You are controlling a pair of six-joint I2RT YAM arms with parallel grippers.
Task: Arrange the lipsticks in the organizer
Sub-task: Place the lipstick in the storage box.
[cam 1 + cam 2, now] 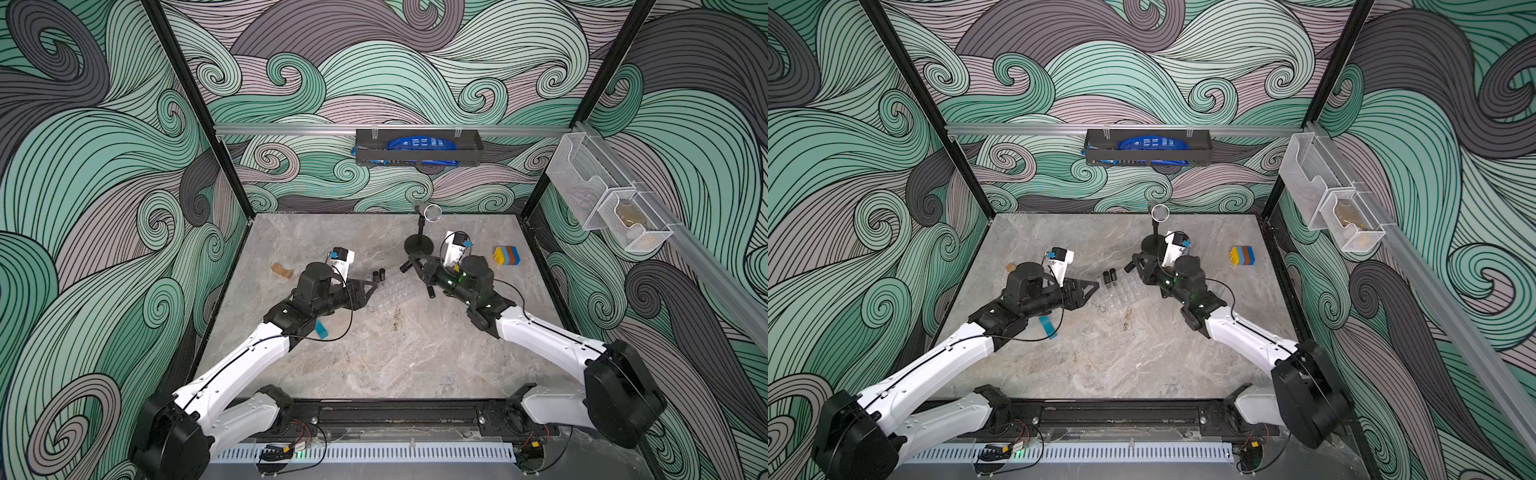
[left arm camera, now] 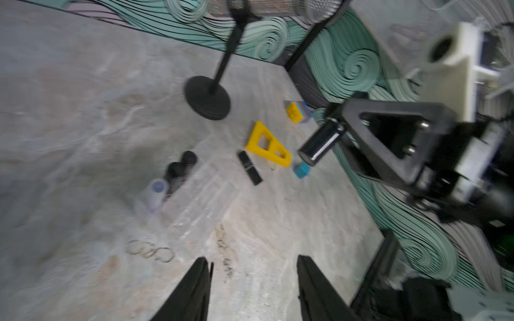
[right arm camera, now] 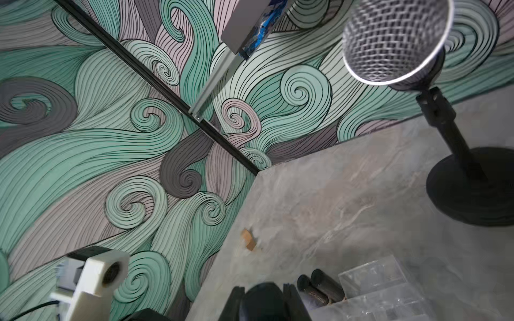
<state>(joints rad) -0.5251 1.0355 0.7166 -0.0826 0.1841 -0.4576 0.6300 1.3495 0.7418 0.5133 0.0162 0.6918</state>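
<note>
1. The left gripper (image 2: 251, 262) has its fingers (image 2: 194, 289) spread with nothing between them. The organizer (image 2: 205, 191) lies just ahead of them.
2. Two black lipsticks (image 2: 180, 166) and a lilac lipstick (image 2: 155, 191) stand in the organizer's edge cells.
3. The right gripper (image 3: 264, 290) is clenched on the held lipstick (image 2: 319, 144), near the organizer.

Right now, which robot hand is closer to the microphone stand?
Right. The right gripper, gripping a black lipstick, is just beside the base of the microphone stand; the left gripper is farther, past the organizer.
</note>
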